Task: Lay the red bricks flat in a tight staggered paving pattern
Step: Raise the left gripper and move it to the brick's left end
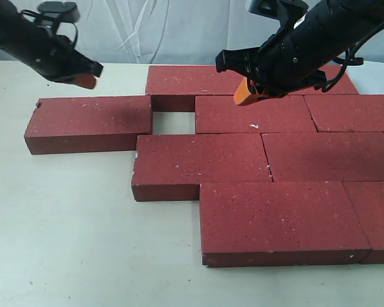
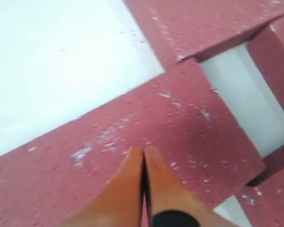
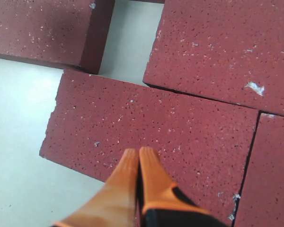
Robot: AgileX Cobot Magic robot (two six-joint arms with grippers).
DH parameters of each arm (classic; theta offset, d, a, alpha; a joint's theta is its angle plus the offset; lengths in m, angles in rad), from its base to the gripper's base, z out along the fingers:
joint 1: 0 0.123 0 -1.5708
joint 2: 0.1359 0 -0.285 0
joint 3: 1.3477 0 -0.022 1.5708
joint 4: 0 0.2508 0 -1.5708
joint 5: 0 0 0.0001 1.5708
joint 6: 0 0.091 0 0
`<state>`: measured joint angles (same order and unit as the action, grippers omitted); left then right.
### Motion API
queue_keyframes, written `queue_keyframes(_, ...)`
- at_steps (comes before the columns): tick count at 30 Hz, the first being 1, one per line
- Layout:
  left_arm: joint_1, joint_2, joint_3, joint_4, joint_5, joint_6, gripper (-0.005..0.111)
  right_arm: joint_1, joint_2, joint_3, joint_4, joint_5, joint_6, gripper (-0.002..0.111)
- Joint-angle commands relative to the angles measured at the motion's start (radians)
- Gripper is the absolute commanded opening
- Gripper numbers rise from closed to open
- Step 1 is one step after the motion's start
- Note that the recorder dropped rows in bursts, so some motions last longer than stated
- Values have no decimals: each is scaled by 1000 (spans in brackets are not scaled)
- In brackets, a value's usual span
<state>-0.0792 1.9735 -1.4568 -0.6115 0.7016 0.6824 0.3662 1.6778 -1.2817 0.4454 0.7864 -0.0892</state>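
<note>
Eight or nine red bricks [image 1: 256, 114] lie flat on the pale desk [image 1: 64, 243], grainy faces up, in four staggered rows. The count is uncertain because the back right one is partly hidden behind the right arm. The front row has two bricks, the right one cut off by the frame edge.

Joints across the centre and right look tight, with bricks edge to edge. The exception is the leftmost brick [image 1: 88, 121] of the second row, which sits apart from its row neighbour. A bare rectangular gap [image 1: 173, 121] of desk shows between them. The gap is closed at the back by the back-row brick [image 1: 192, 80] and at the front by the third-row brick [image 1: 201, 165]. The leftmost brick has a small chip at its far left corner.

The left gripper [image 1: 83, 80] is raised clear of the bricks at the far left. Its orange fingers are pressed together with nothing between them. In the left wrist view the left gripper [image 2: 143, 156] points down at the speckled top face of the leftmost brick, with the gap just beside.

The right gripper [image 1: 243, 94] hangs above the second row, near the gap. Its fingers are likewise closed tip to tip and empty. In the right wrist view the right gripper [image 3: 138, 156] hangs over the third-row brick, not touching it as far as I can see.
</note>
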Motion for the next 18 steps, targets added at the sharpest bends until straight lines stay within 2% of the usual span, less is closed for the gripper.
queue_keyframes(1,111,-44,-8,108,10,-207,0,-6,-11,2,0,-11,-6,-1)
queue_keyframes(5,207,-47,-5,191,36,-342,0,-6,-11,2,0,-11,-6,-1)
queue_keyframes(10,286,-39,50,181,-5,-368,0,-6,-11,2,0,-11,-6,-1)
queue_keyframes(18,296,-1,111,170,-85,-368,0,-6,-11,2,0,-11,-6,-1)
